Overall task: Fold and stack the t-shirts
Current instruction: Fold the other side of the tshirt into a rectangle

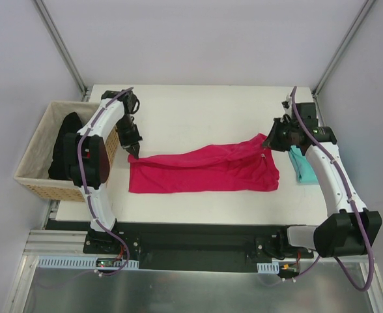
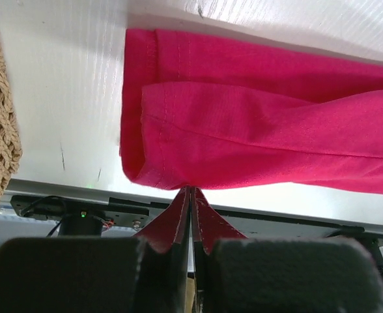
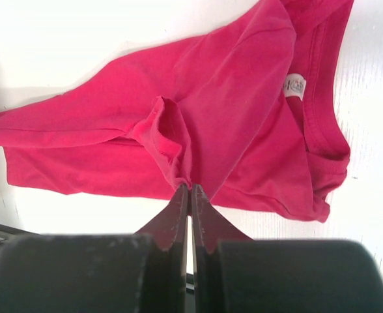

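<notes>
- The crimson-pink t-shirt (image 1: 204, 171) lies across the middle of the table (image 1: 198, 111) as a long band running from 9 o'clock to 3 o'clock in the top view, with a claw at each far corner.
- The left gripper (image 2: 190, 192) has its jaws pressed together with no gap showing. Its tips pinch the shirt's hem corner, at about 10 o'clock on the garment in the top view.
- The right gripper (image 3: 190, 189) is likewise fully closed, nipping a raised ridge of cloth at the shirt's 2 o'clock corner in the top view.
- In the left wrist view the shirt spreads away from the tips toward 12 and 3 o'clock, folded over itself so that two stitched hems run side by side.
- In the right wrist view the cloth fans out from the tips toward 9 and 1 o'clock. The collar and its white neck label (image 3: 294, 86) lie at 1 o'clock.
- The cloth is rumpled, with a puckered fold rising just above the right tips.
- The teal t-shirt (image 1: 301, 166) lies folded at 3 o'clock of the crimson one, partly under the right arm.
- The wicker basket (image 1: 38, 169) stands at 9 o'clock, off the table's edge, with dark cloth (image 1: 64, 150) inside.
</notes>
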Controlling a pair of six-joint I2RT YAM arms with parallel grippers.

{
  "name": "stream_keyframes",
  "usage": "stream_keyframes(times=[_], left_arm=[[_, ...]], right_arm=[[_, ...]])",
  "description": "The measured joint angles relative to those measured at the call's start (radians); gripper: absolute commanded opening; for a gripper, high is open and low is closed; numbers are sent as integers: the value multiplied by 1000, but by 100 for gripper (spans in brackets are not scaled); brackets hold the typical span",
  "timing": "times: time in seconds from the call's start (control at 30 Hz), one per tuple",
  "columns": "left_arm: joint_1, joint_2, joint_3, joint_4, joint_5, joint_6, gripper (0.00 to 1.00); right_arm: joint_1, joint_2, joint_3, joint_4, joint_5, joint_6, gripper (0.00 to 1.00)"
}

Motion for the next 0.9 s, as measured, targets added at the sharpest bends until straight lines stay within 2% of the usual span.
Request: stream_keyframes(times=[0.33, 0.9], left_arm=[[-18, 0, -19, -5, -21, 0, 0], [-39, -9, -77, -11, -26, 0, 0]], right_arm=[[16, -58, -3, -109, 30, -1, 1], [21, -55, 13, -209, 51, -1, 1]])
